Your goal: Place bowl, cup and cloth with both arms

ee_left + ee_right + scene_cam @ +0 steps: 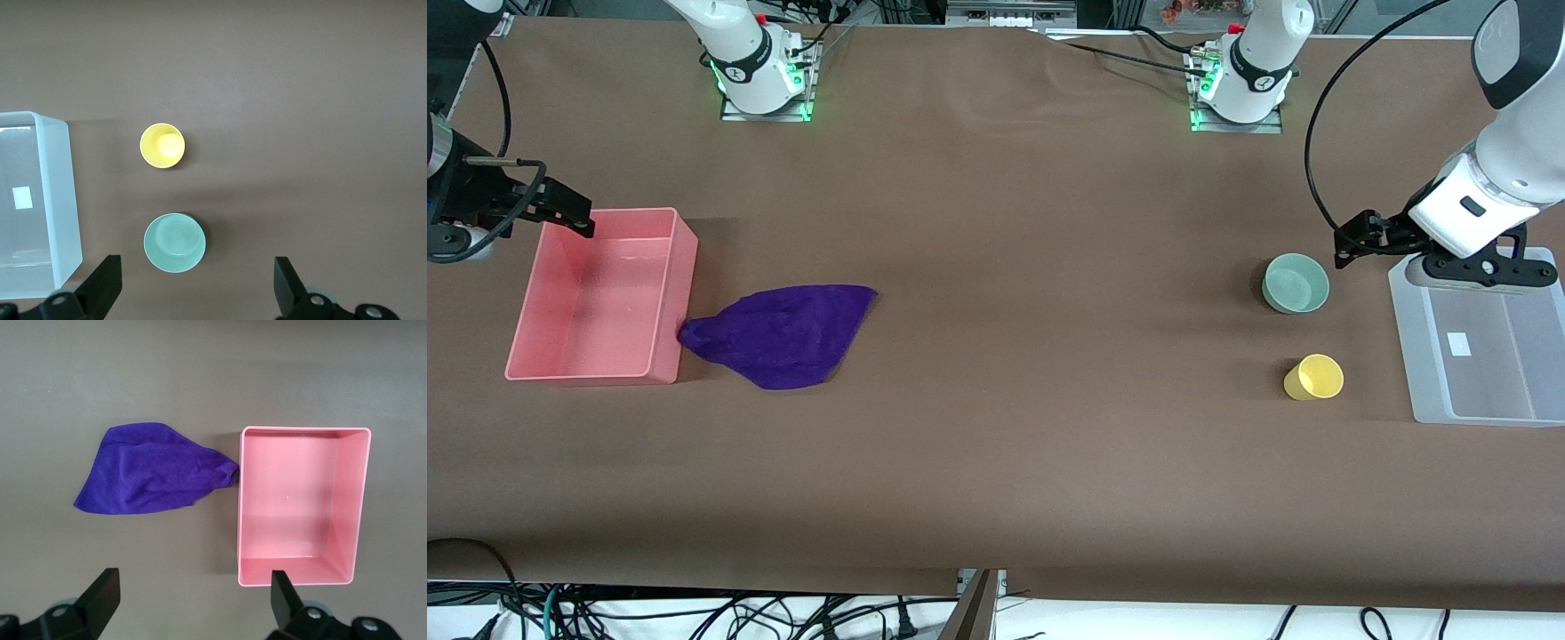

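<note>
The mint-green bowl (1296,283) stands upright on the table at the left arm's end. The yellow cup (1314,377) stands nearer the front camera than the bowl. The left wrist view shows the bowl (175,243) and the cup (162,145) from above. My left gripper (1352,242) is open and empty in the air beside the bowl; its own view (195,287) shows its jaws wide apart. The purple cloth (783,333) lies crumpled on the table, one tip touching the pink bin (685,267). My right gripper (574,213) hangs open and empty over the bin's farther edge, as its own view (192,600) shows.
A clear plastic bin (1423,356) stands at the left arm's end beside the bowl and cup, and also shows in the left wrist view (63,200). The right wrist view shows the pink bin (360,507) empty, with the cloth (150,478) beside it. Brown table covering spans between.
</note>
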Robot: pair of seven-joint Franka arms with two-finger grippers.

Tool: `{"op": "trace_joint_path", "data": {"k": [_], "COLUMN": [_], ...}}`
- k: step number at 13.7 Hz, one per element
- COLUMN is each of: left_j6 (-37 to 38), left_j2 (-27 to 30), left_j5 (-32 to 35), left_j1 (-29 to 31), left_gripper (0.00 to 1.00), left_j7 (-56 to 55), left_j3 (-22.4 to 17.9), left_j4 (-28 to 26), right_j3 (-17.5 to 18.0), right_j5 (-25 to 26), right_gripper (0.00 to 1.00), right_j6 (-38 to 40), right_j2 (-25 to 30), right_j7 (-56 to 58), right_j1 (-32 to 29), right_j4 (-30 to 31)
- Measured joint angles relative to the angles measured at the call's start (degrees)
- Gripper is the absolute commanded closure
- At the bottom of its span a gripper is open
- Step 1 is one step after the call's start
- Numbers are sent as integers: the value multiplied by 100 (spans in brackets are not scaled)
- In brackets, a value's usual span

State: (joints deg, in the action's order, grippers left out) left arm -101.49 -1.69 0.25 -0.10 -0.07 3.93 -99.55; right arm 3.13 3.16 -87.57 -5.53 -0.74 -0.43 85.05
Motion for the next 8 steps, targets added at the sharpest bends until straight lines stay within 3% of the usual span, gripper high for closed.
{"op": "trace_joint_path", "data": {"k": [8], "left_j6": [125], "left_j2": [-12], "left_j5": [0], "left_j1": [3], "left_gripper": [0], "left_j7": [-1], "left_j3": [-7], "left_j4": [-9], "right_j3": [-1], "right_j5": [0], "right_gripper": [0], "right_j6": [-2], "right_j2": [0], "right_j7": [0], "right_j1": [-1], "right_j4": [0]}}
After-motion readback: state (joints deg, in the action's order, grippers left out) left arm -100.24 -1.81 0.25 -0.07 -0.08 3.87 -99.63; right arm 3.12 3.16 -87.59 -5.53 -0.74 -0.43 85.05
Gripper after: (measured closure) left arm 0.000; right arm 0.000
